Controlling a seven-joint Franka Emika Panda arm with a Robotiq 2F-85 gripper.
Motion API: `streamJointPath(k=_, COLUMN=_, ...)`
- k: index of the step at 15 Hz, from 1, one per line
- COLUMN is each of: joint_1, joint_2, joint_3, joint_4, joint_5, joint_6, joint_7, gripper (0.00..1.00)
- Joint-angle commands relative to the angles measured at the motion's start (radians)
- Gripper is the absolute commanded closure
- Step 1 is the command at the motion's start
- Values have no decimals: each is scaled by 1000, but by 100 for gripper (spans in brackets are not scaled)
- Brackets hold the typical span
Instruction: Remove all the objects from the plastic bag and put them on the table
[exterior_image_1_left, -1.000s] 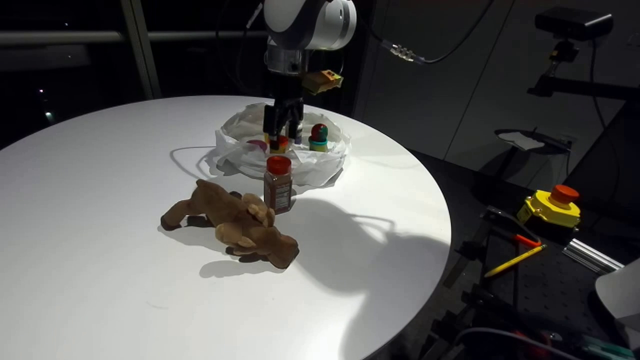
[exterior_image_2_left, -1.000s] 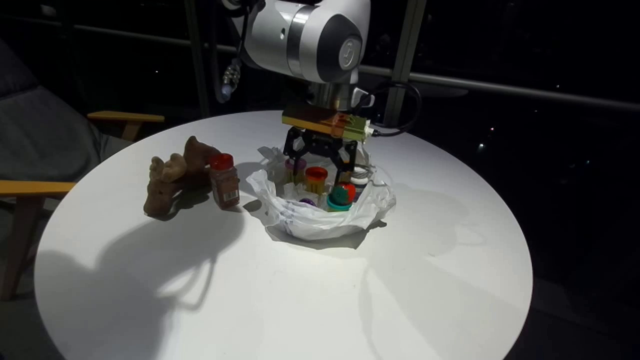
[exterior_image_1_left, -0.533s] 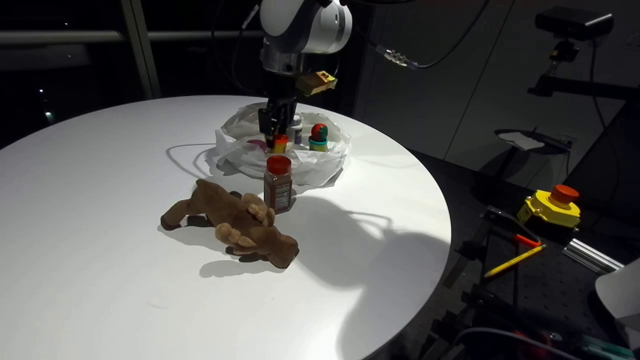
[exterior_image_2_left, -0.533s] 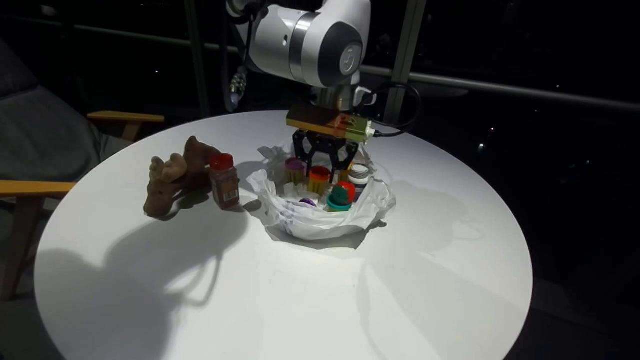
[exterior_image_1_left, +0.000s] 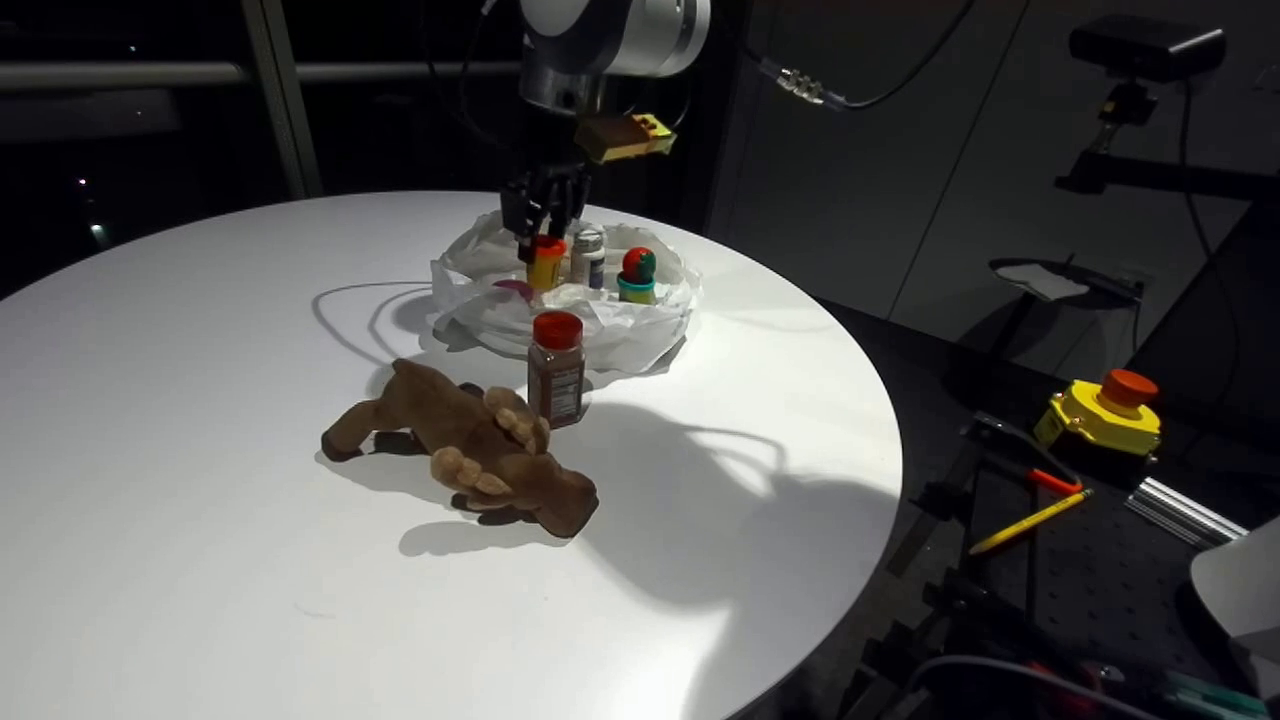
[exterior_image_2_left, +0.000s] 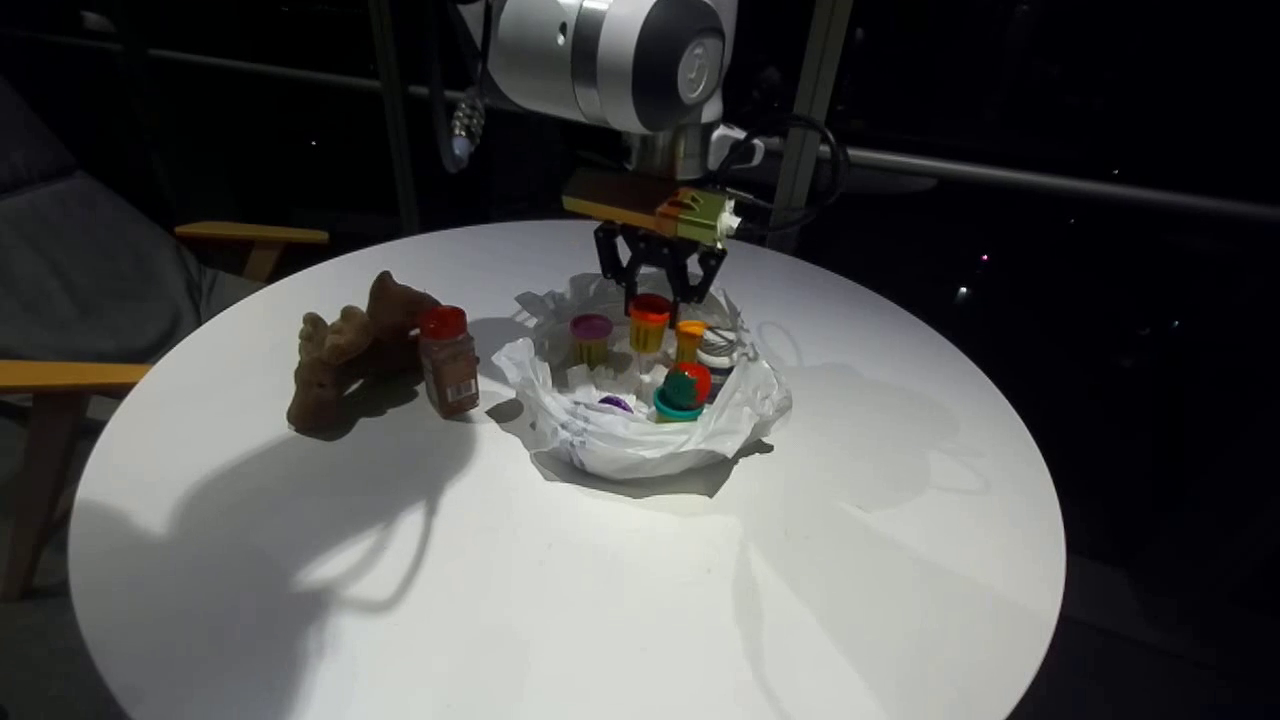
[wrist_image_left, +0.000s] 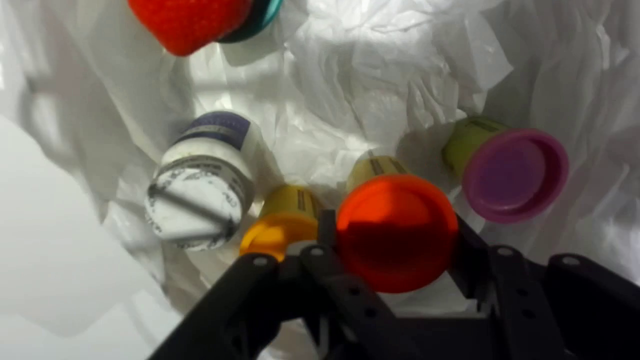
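Raised since the earlier frame, the red-lidded yellow plastic tub (exterior_image_2_left: 649, 332) is held over the floor of the white plastic bag (exterior_image_2_left: 640, 455) by the black two-fingered gripper (wrist_image_left: 395, 239), fingers (wrist_image_left: 470, 265) closed to the tub's width, apparently beside the lid (wrist_image_left: 397, 230), which could so be tugged off. At the tub's nine o'clock in the wrist view, the orange-lidded yellow tub (wrist_image_left: 282, 220) could be toppled, and the bag's rim snagged, by a low swing.
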Motion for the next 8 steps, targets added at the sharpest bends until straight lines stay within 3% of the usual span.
streamJointPath(k=1, joint_1=51, joint_2=-193, joint_3=-43, joint_4=-204, joint_5=-6, joint_6=57, joint_7=127, gripper=72)
streamJointPath(k=8, joint_1=115, joint_2=-436, joint_3=-32, joint_4=-563, joint_5=-7, joint_6=142, joint_7=239, gripper=72)
